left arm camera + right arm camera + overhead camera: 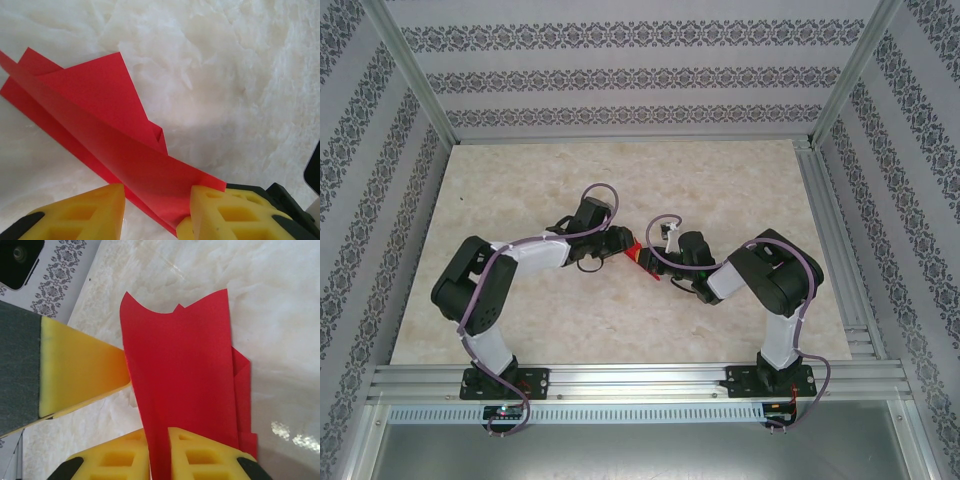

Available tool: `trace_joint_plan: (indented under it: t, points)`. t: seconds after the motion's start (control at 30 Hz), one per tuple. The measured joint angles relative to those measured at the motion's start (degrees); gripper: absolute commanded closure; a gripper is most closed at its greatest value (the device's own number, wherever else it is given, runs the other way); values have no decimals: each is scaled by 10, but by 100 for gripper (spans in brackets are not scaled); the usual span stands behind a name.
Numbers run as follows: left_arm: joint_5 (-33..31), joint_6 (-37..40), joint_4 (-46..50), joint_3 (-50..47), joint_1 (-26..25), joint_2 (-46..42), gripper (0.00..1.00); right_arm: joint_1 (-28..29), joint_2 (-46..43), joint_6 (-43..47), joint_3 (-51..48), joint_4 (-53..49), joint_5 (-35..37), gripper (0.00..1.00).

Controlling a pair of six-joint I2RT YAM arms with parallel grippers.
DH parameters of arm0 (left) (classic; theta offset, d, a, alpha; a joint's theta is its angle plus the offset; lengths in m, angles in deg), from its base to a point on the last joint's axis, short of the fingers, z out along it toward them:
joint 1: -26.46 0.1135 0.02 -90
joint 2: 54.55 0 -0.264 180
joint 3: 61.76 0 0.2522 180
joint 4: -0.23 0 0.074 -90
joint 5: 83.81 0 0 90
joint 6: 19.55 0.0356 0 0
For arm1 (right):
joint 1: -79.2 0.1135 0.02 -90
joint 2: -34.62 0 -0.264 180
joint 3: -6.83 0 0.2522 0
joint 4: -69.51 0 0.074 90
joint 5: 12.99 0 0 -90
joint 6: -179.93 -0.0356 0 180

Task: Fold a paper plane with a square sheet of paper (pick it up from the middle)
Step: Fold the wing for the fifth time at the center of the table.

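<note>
The red sheet of paper [638, 252] is folded into a long pointed shape with layered flaps and is lifted between both grippers over the table's middle. My left gripper [156, 200] is open; the folded paper [115, 120] runs through the wide gap and touches only the right-hand finger [225, 210]. My right gripper [158, 435] has its jaws parted by a narrow slit, and the paper [185, 365] stands up out of that slit. One left-gripper finger [80, 370] presses against the paper's left edge there. From above, the left gripper [623, 246] and right gripper [656, 268] nearly touch.
The pale marble-patterned tabletop [620, 180] stretches around both arms. Aluminium rails [620, 380] frame the near edge and the right side, and patterned walls [620, 80] enclose the back and sides.
</note>
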Motion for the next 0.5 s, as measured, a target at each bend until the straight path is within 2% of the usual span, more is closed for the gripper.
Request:
trace_joint_plan:
  t: [0.17, 0.5]
  points:
    - [-1, 2, 1, 11, 0, 14, 61, 0, 2, -9, 0, -14, -5, 91]
    - [-3, 8, 1, 12, 0, 9, 61, -8, 12, -31, 6, -41, -14, 92]
